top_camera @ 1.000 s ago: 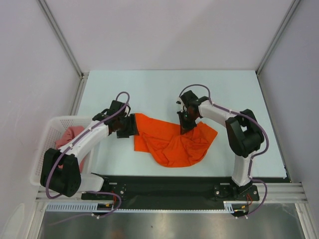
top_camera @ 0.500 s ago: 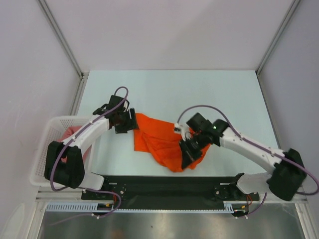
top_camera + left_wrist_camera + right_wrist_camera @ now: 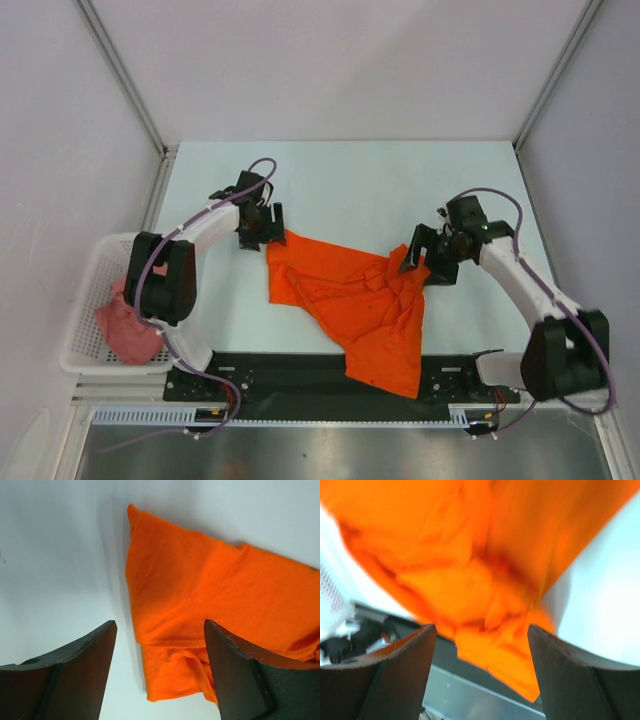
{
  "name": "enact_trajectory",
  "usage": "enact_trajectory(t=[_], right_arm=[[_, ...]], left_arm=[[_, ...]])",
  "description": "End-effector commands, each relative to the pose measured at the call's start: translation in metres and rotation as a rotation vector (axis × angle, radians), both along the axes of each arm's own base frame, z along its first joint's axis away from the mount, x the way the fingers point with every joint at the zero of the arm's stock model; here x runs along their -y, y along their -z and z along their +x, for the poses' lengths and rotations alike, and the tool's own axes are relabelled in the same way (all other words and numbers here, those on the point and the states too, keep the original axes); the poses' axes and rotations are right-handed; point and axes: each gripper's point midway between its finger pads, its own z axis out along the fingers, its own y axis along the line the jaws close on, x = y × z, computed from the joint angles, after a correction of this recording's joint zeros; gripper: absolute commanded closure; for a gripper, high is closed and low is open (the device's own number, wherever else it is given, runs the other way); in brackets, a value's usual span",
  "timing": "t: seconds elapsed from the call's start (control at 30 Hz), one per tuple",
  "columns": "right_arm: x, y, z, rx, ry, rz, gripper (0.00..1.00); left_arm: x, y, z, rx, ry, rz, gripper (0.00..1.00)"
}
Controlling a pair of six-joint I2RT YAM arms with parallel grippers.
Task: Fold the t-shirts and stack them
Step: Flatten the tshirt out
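Observation:
The bright orange t-shirt (image 3: 355, 300) lies crumpled across the table's middle, its lower end draped over the front edge onto the black rail. My left gripper (image 3: 272, 230) is open at the shirt's upper left corner; in the left wrist view the orange t-shirt (image 3: 200, 590) lies on the table beyond the left gripper (image 3: 160, 622), nothing between its fingers. My right gripper (image 3: 423, 266) stands open at the shirt's right edge. The right wrist view is blurred: the orange t-shirt (image 3: 470, 555) fills it beyond the open right gripper (image 3: 481, 627). The salmon-pink t-shirt (image 3: 125, 325) lies in the basket.
A white lattice basket (image 3: 85, 290) stands off the table's left edge beside the left arm. Black base rail (image 3: 260, 372) runs along the front edge. Metal frame posts (image 3: 125, 85) rise at the back corners.
My right gripper has opened, let go of the orange shirt and swung right. The shirt has spread out and now hangs over the front edge. My left gripper opened wider.

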Motion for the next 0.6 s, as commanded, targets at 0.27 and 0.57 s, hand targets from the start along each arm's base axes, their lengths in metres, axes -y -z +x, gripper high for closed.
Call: enact_trajectory(t=[0.27,0.57], right_arm=[[-0.004,0.023,0.136,0.12,0.03,-0.25,0.23],[-0.03,0.077,0.135,0.028,-0.009,-0.398,0.46]], left_arm=[[0.006,0.019,0.033,-0.027,0.08,0.011,0.42],[0.008,0.018,0.035,-0.02,0.094,-0.007,0.86]])
